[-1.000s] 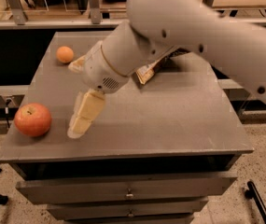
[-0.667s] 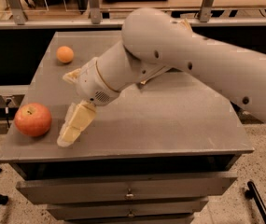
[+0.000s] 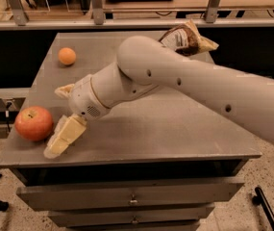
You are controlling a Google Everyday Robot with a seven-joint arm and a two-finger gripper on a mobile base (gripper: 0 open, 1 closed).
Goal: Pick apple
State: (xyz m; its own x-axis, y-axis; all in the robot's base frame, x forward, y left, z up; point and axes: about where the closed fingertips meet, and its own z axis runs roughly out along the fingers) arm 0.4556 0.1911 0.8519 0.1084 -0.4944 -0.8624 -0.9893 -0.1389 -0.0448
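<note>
Camera view, the only view: one table (image 3: 175,129) with a grey top carries three loose items, namely one apple (image 3: 33,123), one orange fruit (image 3: 67,56) and one bag (image 3: 189,38). The apple is red-orange with a yellowish patch and a stem dimple on top. It stands at the front left of the top, close to the left edge and near the front edge. The orange fruit is smaller and lies at the rear left, well apart from the apple. The bag, brown and white and crumpled, lies at the rear right, partly hidden behind the arm. One arm (image 3: 199,90), white, enters from the right edge and runs across the top toward the front left. The gripper (image 3: 55,121) is at its end, low over the top and just to the right of the apple. Its two cream fingers are spread apart. One finger (image 3: 64,89) shows above and behind the apple, clear of it. The other finger (image 3: 65,136) slants down to the top just beside the apple's right side; contact with the apple cannot be determined. The apple is not enclosed and rests on the table. Below the top, at least two drawer fronts (image 3: 175,196) are stacked, each with one small centre handle.
</note>
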